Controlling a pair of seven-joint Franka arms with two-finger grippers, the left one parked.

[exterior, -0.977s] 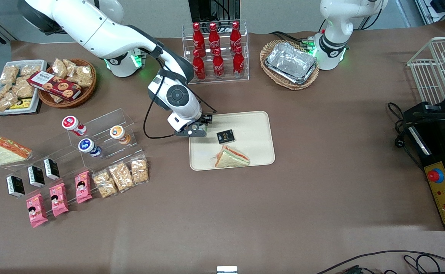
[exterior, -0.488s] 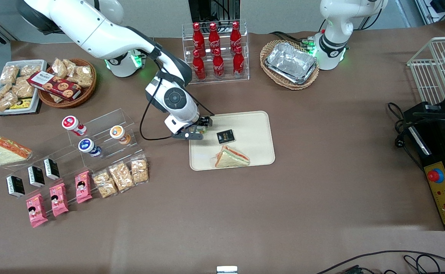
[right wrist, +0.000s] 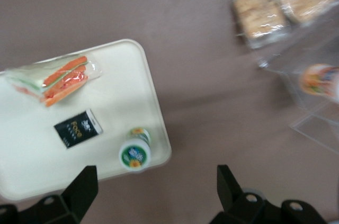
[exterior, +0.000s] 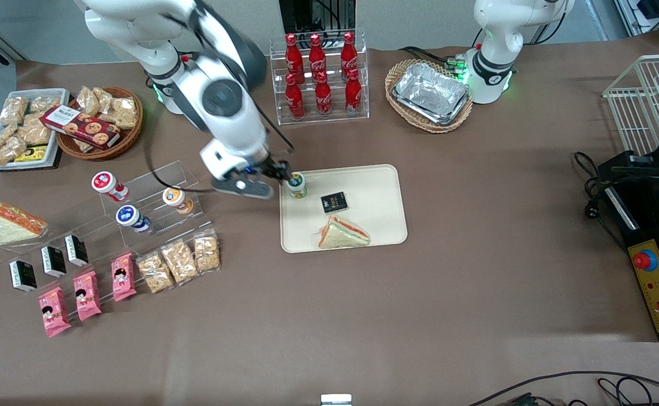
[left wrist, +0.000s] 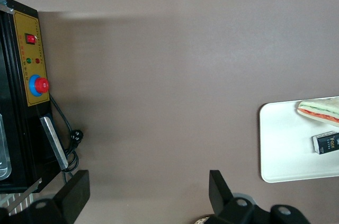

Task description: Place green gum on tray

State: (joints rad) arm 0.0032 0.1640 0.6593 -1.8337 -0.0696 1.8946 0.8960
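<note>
Gripper (exterior: 277, 172) hangs open just above the centre of the front frame, its fingers spread with nothing between them, much higher than the lid of the green gum (exterior: 296, 184) and just beside it. The wrist camera confirms it: both fingers stand wide and the bottle sits free below them.

I read the green gum as upright on the tray (exterior: 374, 180), in the corner nearest the working arm's end of the table and close to the low rim. The black packet (exterior: 334, 202) lies near it on the tray, and the wrapped sandwich (exterior: 343, 232) lies nearer the front camera.

To me the placing looks done, so the step in hand is a clean withdrawal. I would keep the fingers wide and stay high while swinging away, since a sideways brush could tip a tall, light bottle so near the rim. I would also steer the elbow high over the clear display stand (exterior: 154, 197).
</note>
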